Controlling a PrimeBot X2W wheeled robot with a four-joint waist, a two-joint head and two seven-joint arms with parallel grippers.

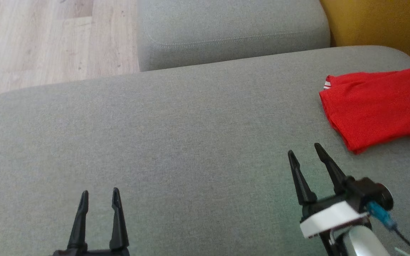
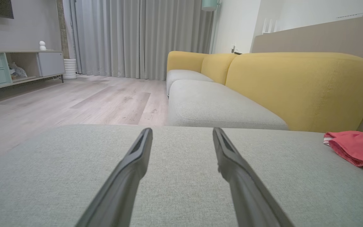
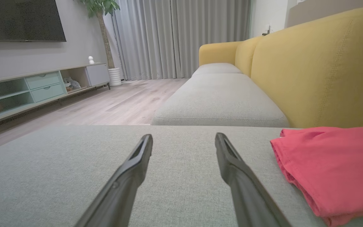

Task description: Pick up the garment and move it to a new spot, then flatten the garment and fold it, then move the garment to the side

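grey sofa cushion point(image 1: 176, 117); folded red garment point(image 1: 376, 106) on right end.

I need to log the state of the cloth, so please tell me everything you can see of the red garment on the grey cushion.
The red garment is thin, soft-looking fabric, folded into a rough rectangle of several layers, with white striped trim at one corner. It lies flat on the grey cushion, at its right side near the yellow backrest. Nothing holds it; the open right end effector is apart from it.
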